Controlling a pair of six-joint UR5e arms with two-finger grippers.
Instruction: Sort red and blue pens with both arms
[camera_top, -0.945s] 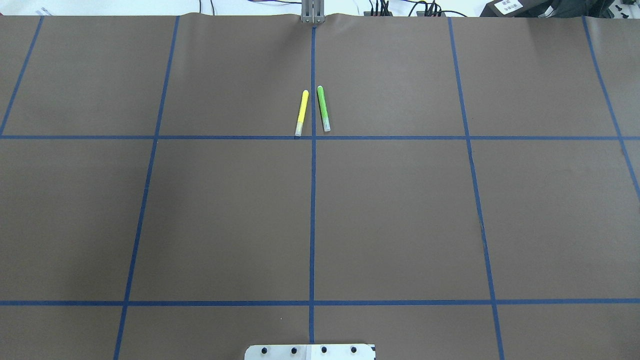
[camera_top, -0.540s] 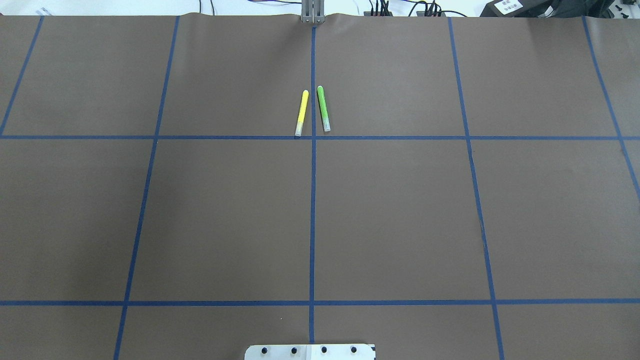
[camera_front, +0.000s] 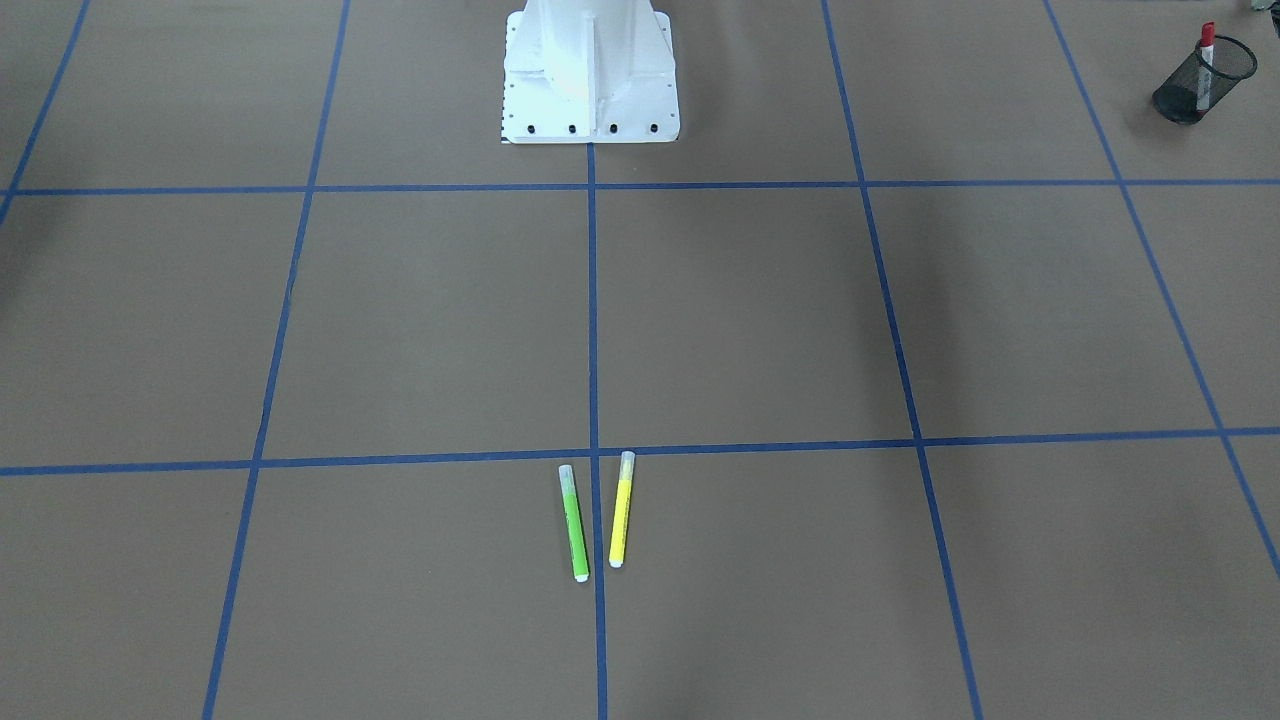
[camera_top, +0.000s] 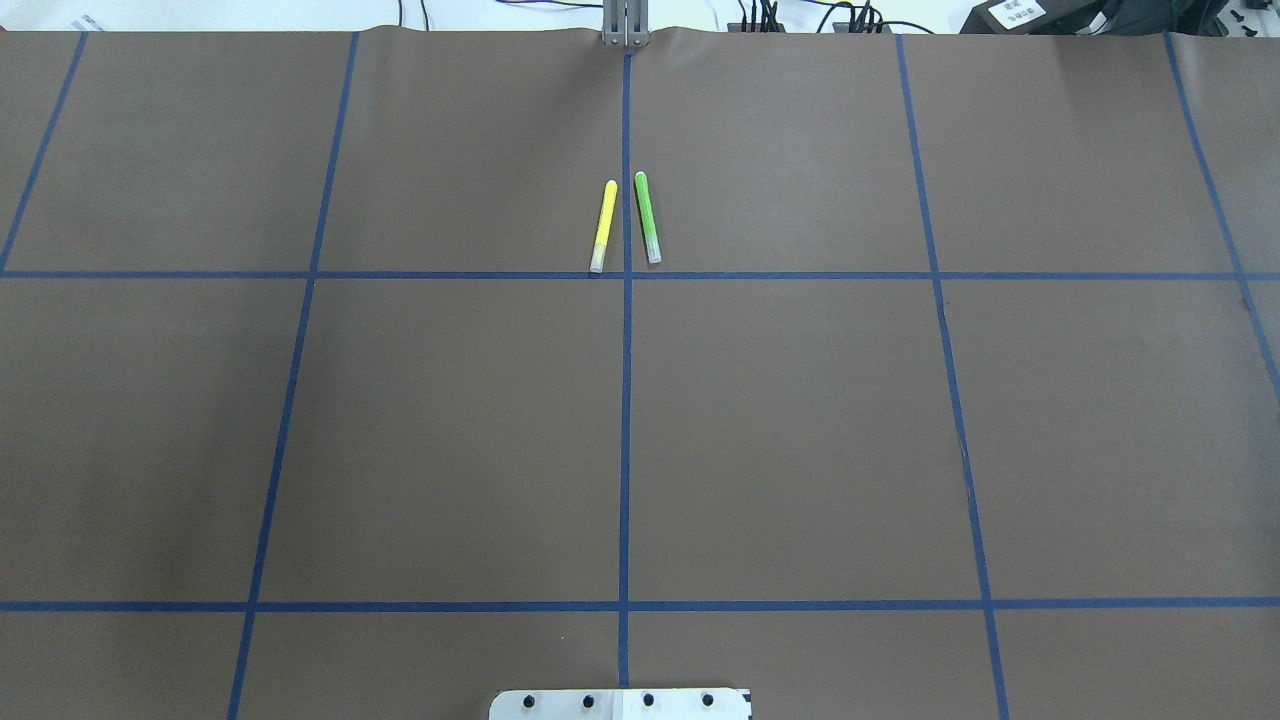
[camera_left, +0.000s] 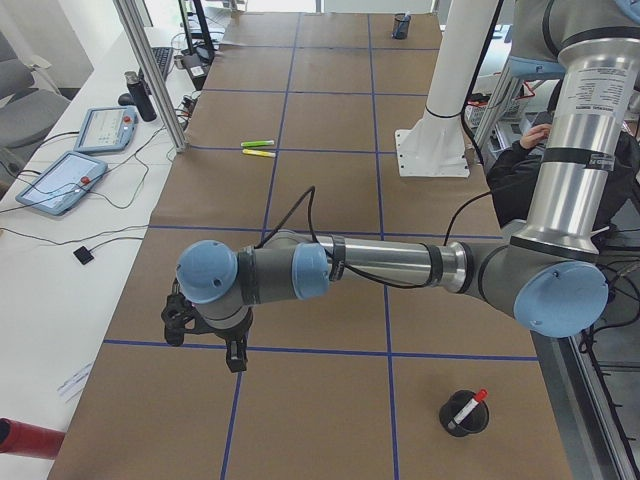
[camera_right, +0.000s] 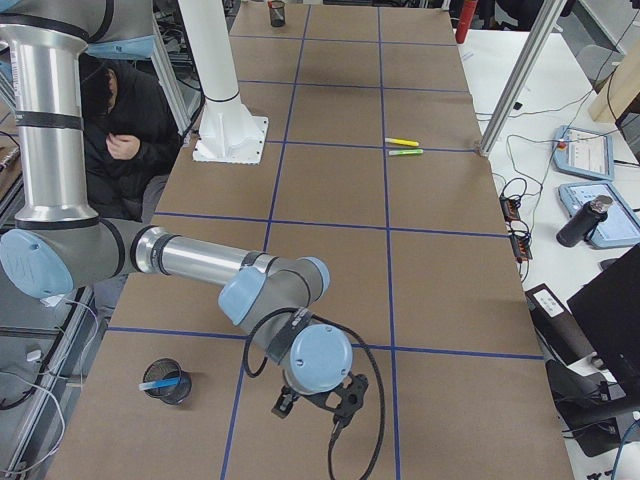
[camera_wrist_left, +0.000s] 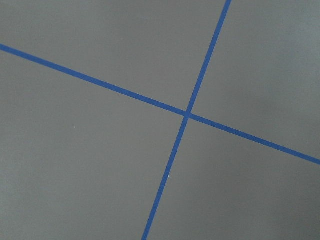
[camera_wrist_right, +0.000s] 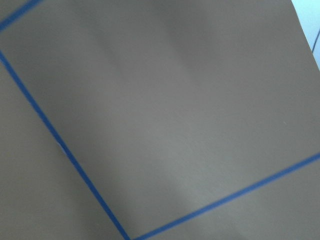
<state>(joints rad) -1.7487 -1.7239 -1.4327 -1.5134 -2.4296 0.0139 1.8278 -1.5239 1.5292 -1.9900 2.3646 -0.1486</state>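
The red pen (camera_front: 1205, 55) stands in a black mesh cup (camera_front: 1176, 101) at the table's corner on my left side; the exterior left view shows the same red pen (camera_left: 470, 405) in its cup (camera_left: 481, 425). The blue pen (camera_right: 160, 383) lies tilted in another mesh cup (camera_right: 184, 392) at my right end. My left gripper (camera_left: 207, 338) hangs high over the mat, left of the red pen's cup. My right gripper (camera_right: 318, 405) hangs high, right of the blue pen's cup. Both are open. Both wrist views show brown mat and blue tape, the right one also a bit of white surface past the mat's edge.
A yellow marker (camera_top: 604, 226) and a green marker (camera_top: 647, 217) lie side by side at the far middle of the mat. The white arm pedestal (camera_front: 590, 70) stands at the near edge. A person (camera_right: 125, 110) sits behind the robot. Tablets and cables lie on the far side table.
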